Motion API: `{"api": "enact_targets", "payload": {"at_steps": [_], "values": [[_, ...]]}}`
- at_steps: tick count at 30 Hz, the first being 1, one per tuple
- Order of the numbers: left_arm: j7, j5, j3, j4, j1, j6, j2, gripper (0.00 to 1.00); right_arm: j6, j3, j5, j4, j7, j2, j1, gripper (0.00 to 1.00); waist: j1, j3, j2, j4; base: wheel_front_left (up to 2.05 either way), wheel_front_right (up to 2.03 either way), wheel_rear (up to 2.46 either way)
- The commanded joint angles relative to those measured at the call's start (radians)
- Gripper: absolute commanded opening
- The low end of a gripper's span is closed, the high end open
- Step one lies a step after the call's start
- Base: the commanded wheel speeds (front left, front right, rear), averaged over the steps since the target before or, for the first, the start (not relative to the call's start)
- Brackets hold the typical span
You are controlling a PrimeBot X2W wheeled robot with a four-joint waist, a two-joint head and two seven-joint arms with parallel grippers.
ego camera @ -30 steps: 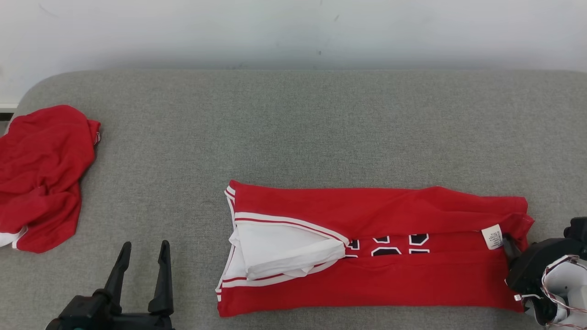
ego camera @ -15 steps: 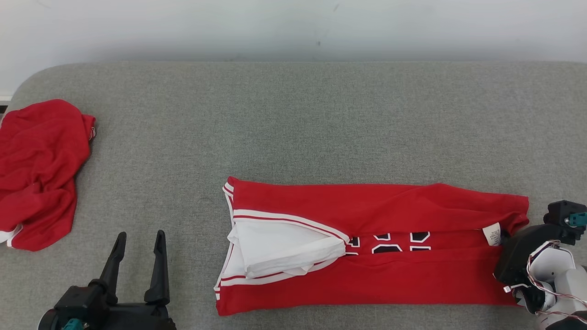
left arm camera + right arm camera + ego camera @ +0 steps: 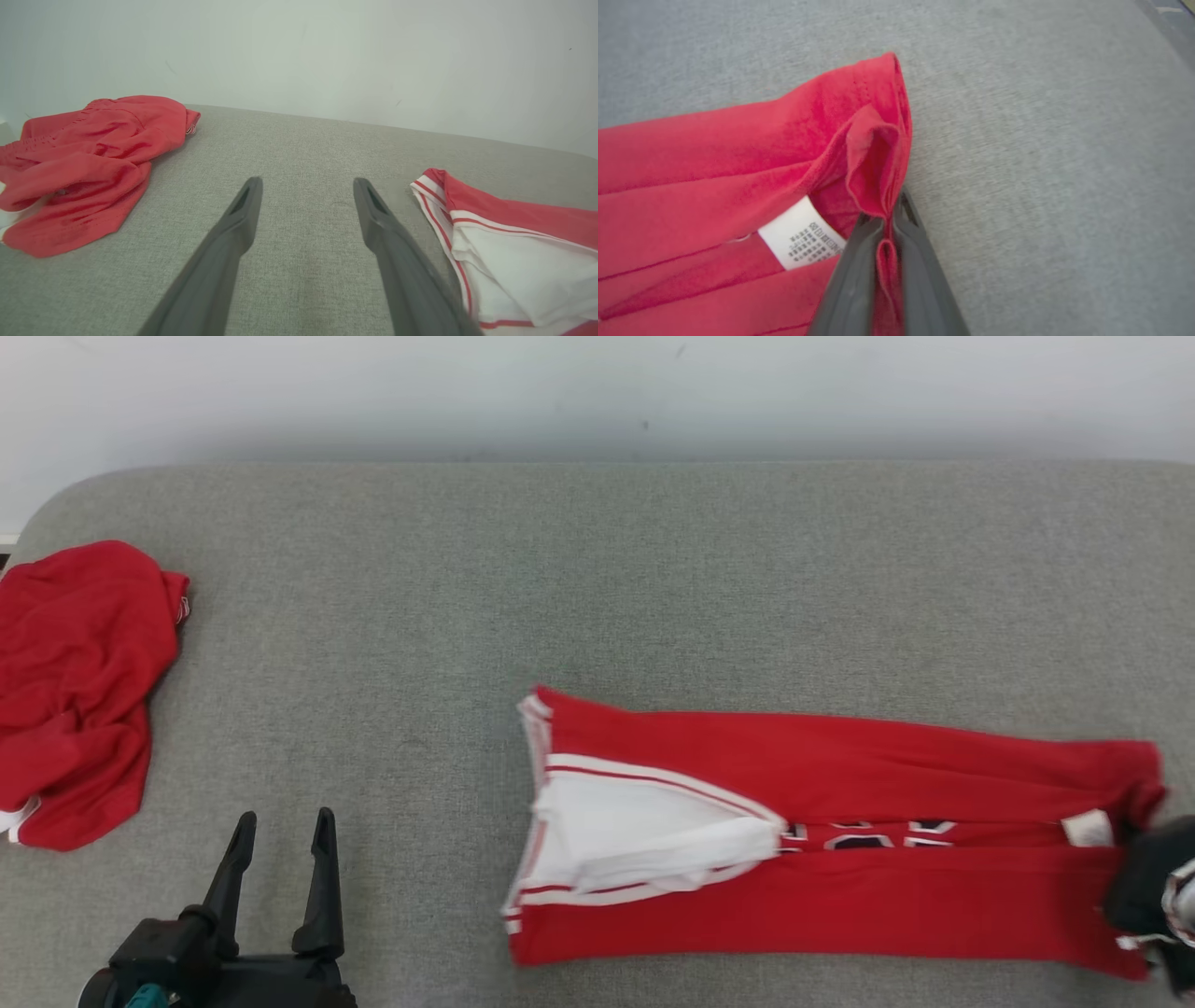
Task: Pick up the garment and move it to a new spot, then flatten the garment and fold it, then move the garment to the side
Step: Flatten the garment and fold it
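- Two fingers of your right gripper [image 3: 889, 219] are pressed together on a pinched fold of red cloth, so this gripper holds the folded garment [image 3: 840, 905] at its right end.
- Just beside the pinched fold you see a white label [image 3: 801, 233] with small print.
- You find the folded garment as a long red band on the grey padded surface [image 3: 597, 569], at the right of the head view. It has a white part at its left end and dark numbers in the middle.
- Your left gripper [image 3: 285, 821] is at the lower left, with fingers wide apart and nothing between them.
- A crumpled red garment [image 3: 79, 691] lies at the far left edge, well apart from the folded one.
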Motion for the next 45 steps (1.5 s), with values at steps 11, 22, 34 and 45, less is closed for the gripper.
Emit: {"api": "enact_targets", "payload": {"at_steps": [11, 22, 34, 45], "values": [[-0.001, -0.006, 0.011, 0.009, 0.010, 0.000, -0.002, 1.00, -0.008, -0.099, -0.095, -0.138, 0.019, -0.069, 0.025, 0.00, -0.0001, -0.021, -0.0002, -0.022, 0.00, 0.00, 0.00], [-0.001, -0.018, -0.004, 0.013, 0.028, 0.004, -0.005, 1.00, -0.008, 0.268, 0.105, -0.496, 0.264, 0.113, 0.088, 0.00, -0.0001, -0.061, -0.0002, -0.026, 0.00, 0.00, 0.00], [-0.001, -0.035, -0.001, 0.020, 0.050, 0.002, -0.005, 1.00, -0.008, 0.590, 0.198, -0.488, 0.309, 0.210, 0.017, 0.00, -0.0001, -0.086, -0.0002, 0.001, 0.00, 0.00, 0.00], [-0.001, -0.044, -0.036, 0.022, 0.053, 0.005, -0.005, 1.00, -0.008, 0.636, 0.207, -0.207, 0.212, 0.247, -0.126, 0.00, -0.0001, -0.088, -0.0002, 0.039, 0.00, 0.00, 0.00]]}}
